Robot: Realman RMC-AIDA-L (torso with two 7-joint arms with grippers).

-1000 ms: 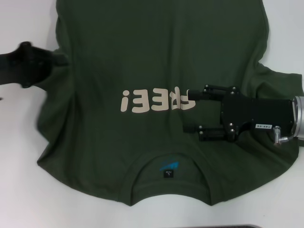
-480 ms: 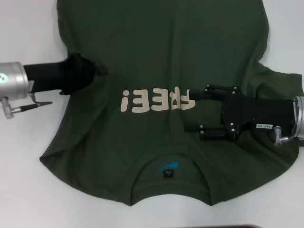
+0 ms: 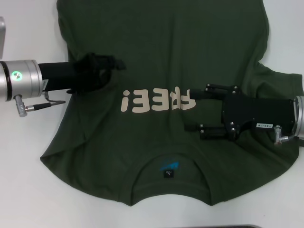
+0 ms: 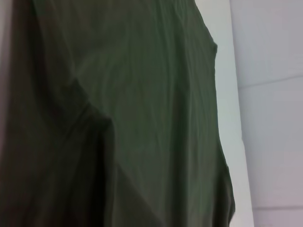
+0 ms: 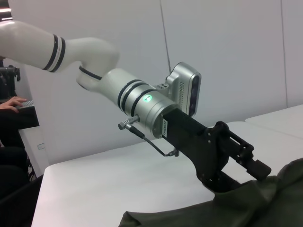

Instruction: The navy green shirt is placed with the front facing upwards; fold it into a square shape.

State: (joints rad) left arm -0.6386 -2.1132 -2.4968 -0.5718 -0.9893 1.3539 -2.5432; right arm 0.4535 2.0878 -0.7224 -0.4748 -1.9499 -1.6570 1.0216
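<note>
white bench (image 3: 28, 190) carries your shirt (image 3: 161, 57); left pincer (image 3: 111, 66) lets go of its sleeve, right pincer (image 3: 195, 110) spread; next, lay that fold flat.

Looked like robotics lab or test room. Plain white bench (image 5: 104, 175), bare white panelled walls (image 5: 227, 42), white robot arm (image 5: 71, 52) over bench, seated person's hand (image 5: 12, 102) at keyboard at room edge.

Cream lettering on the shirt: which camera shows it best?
The head view: the cream lettering reads nearly whole on the shirt, between the left end effector and the right end effector. Both wrist views show plain green cloth, no lettering.
</note>
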